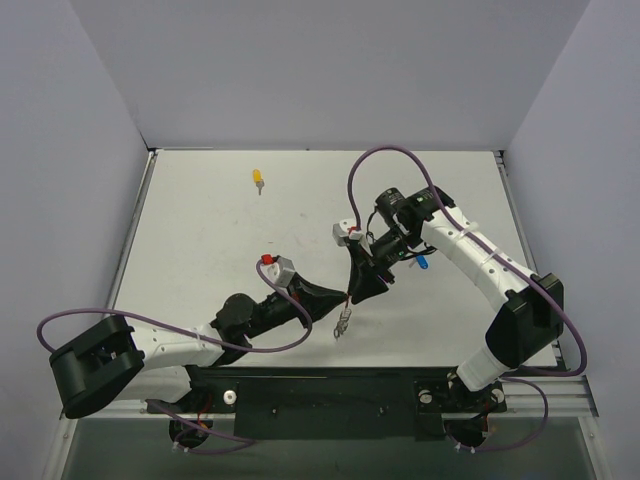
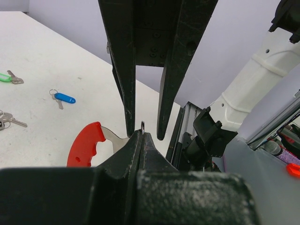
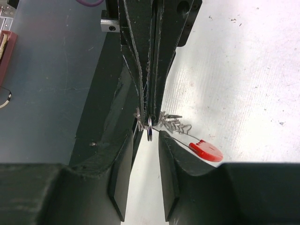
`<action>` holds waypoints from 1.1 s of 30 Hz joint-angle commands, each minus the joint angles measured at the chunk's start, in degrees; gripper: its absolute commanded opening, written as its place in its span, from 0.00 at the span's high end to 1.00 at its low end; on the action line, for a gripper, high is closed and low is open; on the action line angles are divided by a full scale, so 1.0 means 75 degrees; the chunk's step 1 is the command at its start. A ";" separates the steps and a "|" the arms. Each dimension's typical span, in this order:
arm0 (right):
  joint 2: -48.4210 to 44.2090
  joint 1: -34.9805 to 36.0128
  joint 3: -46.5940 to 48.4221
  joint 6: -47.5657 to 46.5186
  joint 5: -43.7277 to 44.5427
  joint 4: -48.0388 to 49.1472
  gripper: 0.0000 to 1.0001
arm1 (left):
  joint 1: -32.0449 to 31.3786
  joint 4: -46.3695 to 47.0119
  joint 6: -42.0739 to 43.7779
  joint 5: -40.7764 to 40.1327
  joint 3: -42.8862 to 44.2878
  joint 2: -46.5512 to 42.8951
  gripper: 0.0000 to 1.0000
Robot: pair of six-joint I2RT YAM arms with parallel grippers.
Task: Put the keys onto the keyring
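Left wrist view has the keyring [image 2: 86, 143] at lower centre, its red curved section sticking out to the left of the left pincer [image 2: 142, 137], whose jaws are pressed together on the thin metal of the ring. Right wrist view shows the same ring edge-on just below those clamped tips, with small silver pieces [image 3: 171, 124] bunched beside it and the red section at the lower right. The right pincer [image 3: 145, 138] stands partly open, one finger on each side of the ring with a gap showing, and grips nothing. On the white surface [image 1: 200, 230] lie loose keys. A blue key [image 2: 64, 98] and a green key [image 2: 5, 78] are at the left of the left wrist view, with a few silver keys [image 2: 7, 120] at its left edge. A yellow key [image 1: 258, 178] is in the upper left of the top external view, well apart from both arms.
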 commanded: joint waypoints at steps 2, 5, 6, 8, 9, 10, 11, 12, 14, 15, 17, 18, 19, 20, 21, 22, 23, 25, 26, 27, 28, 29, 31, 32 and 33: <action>0.0003 0.0065 -0.0041 0.0006 -0.0356 -0.0147 0.79 | -0.0037 0.0758 -0.0052 -0.0048 0.0295 -0.0081 1.00; 0.0003 0.0065 -0.0030 0.0017 -0.0356 -0.0158 0.87 | -0.0037 0.0700 -0.0017 -0.0060 0.0295 -0.0093 1.00; -0.0008 0.0065 -0.0018 0.0017 -0.0368 -0.0147 0.90 | -0.0049 0.0688 -0.0017 -0.0060 0.0295 -0.0104 1.00; 0.0003 0.0065 -0.0018 0.0029 -0.0344 -0.0158 0.95 | -0.0037 0.0688 -0.0006 -0.0106 0.0283 -0.0116 1.00; 0.0003 0.0065 -0.0018 0.0018 -0.0333 -0.0170 0.97 | -0.0049 0.0676 0.0006 -0.0107 0.0283 -0.0128 1.00; -0.0008 0.0065 -0.0018 0.0029 -0.0333 -0.0170 1.00 | -0.0037 0.0676 0.0006 -0.0130 0.0283 -0.0116 1.00; -0.0008 0.0065 -0.0018 0.0029 -0.0344 -0.0170 1.00 | -0.0037 0.0676 0.0006 -0.0142 0.0271 -0.0128 1.00; -0.0008 0.0076 -0.0018 0.0052 -0.0321 -0.0170 1.00 | -0.0049 0.0653 0.0018 -0.0142 0.0271 -0.0128 1.00; 0.0003 0.0100 -0.0006 0.0122 -0.0274 -0.0158 1.00 | -0.0037 0.0617 0.0053 -0.0130 0.0283 -0.0140 1.00; 0.0003 0.0111 0.0052 0.0158 -0.0216 -0.0158 1.00 | -0.0037 0.0536 0.0076 -0.0142 0.0271 -0.0151 1.00; 0.0015 0.0123 0.0099 0.0321 -0.0018 -0.0135 1.00 | -0.0037 0.0314 0.0123 -0.0142 0.0283 -0.0198 1.00; 0.0027 0.0135 0.0134 0.0589 0.0053 -0.0077 1.00 | -0.0037 0.0185 0.0193 -0.0119 0.0294 -0.0233 1.00; 0.0027 0.0158 0.0204 0.0754 0.0321 -0.0007 1.00 | -0.0025 -0.0188 0.0217 -0.0107 0.0353 -0.0326 1.00; 0.0027 0.0170 0.0240 0.1150 0.0498 0.0168 1.00 | -0.0025 -0.0400 0.0310 -0.0107 0.0388 -0.0385 1.00; 0.0027 0.0182 0.0310 0.1328 0.0755 0.0240 1.00 | -0.0037 -0.0843 0.0357 -0.0095 0.0446 -0.0513 0.94; 0.0027 0.0193 0.0334 0.1597 0.0920 0.0310 1.00 | -0.0014 -0.1080 0.0451 -0.0095 0.0458 -0.0608 0.87; 0.0027 0.0182 0.0380 0.1657 0.1200 0.0311 1.00 | -0.0002 -0.1430 0.0498 -0.0106 0.0470 -0.0817 0.69; 0.0004 0.0217 0.0450 0.1787 0.1610 0.0299 1.00 | 0.0057 -0.2120 0.0604 -0.0177 0.0482 -0.1239 0.54; -0.0020 0.0217 0.0463 0.1833 0.1729 0.0287 1.00 | 0.0092 -0.2357 0.0685 -0.0293 0.0494 -0.1392 0.50; -0.0055 0.0229 0.0486 0.1869 0.1962 0.0287 1.00 | 0.0115 -0.2881 0.0767 -0.0364 0.0540 -0.1660 0.46; -0.0067 0.0240 0.0521 0.1881 0.2057 0.0252 1.00 | 0.0173 -0.3420 0.0861 -0.0376 0.0575 -0.1779 0.44; -0.0102 0.0275 0.0556 0.1869 0.2278 0.0217 1.00 | 0.0197 -0.3646 0.0943 -0.0318 0.0680 -0.2001 0.41; -0.0102 0.0345 0.0626 0.1857 0.2584 0.0147 1.00 | 0.0268 -0.4291 0.1213 -0.0213 0.0868 -0.2213 0.38; -0.0102 0.0392 0.0662 0.1857 0.2713 0.0112 1.00 | 0.0291 -0.4595 0.1387 -0.0154 0.0996 -0.2237 0.37; -0.0090 0.0416 0.0708 0.1846 0.2877 0.0077 1.00 | 0.0303 -0.4725 0.1470 -0.0095 0.1067 -0.2237 0.37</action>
